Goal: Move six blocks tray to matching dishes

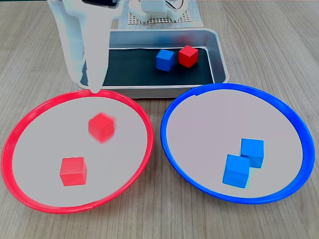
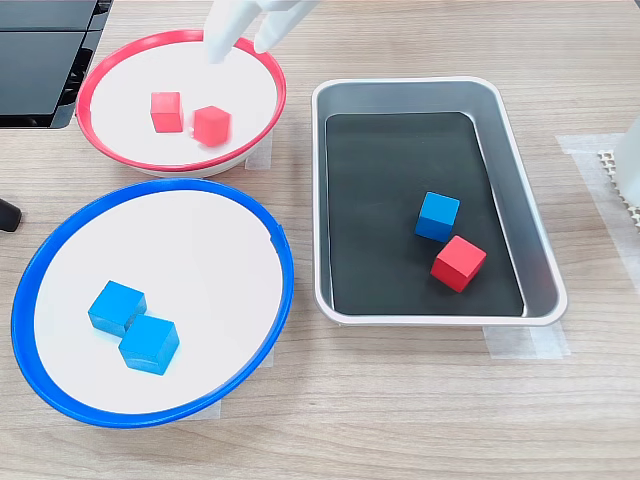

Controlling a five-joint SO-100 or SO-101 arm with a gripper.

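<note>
Spread apart and empty, the jaws of the white gripper (image 2: 241,42) hang over the far edge of the red-rimmed dish (image 2: 95,150) at the top of a fixed view; the two white fingers (image 2: 222,35) point down with a clear gap between them. In the other fixed view, one white finger tip (image 1: 94,79) reaches down to that dish's upper rim (image 1: 30,112).

Nearest the camera in a fixed view, at lower right, two blue blocks (image 1: 237,171) (image 1: 252,152) lie touching corner to corner in the blue-rimmed dish (image 1: 172,149). At lower left, a red block (image 1: 73,171) rests flat in the red-rimmed dish. Just beyond it, toward the dish's middle, a second red block (image 1: 101,127) looks blurred and tilted on a corner, below the gripper and apart from it; whether it touches the dish floor cannot be told.

Farther back, in the upper middle of the frame, the silver tray (image 1: 222,62) holds a blue block (image 1: 165,59) and a red block (image 1: 188,56) side by side on its dark floor, toward the right end, nearly touching.

In the other fixed view the tray (image 2: 330,200) fills the right half, its blue block (image 2: 438,216) and red block (image 2: 459,263) meeting at a corner. The blue-rimmed dish (image 2: 40,260) sits at lower left with its two blue blocks (image 2: 116,307) (image 2: 149,343). Above it, the two red blocks (image 2: 166,111) (image 2: 212,125) lie close together.
</note>
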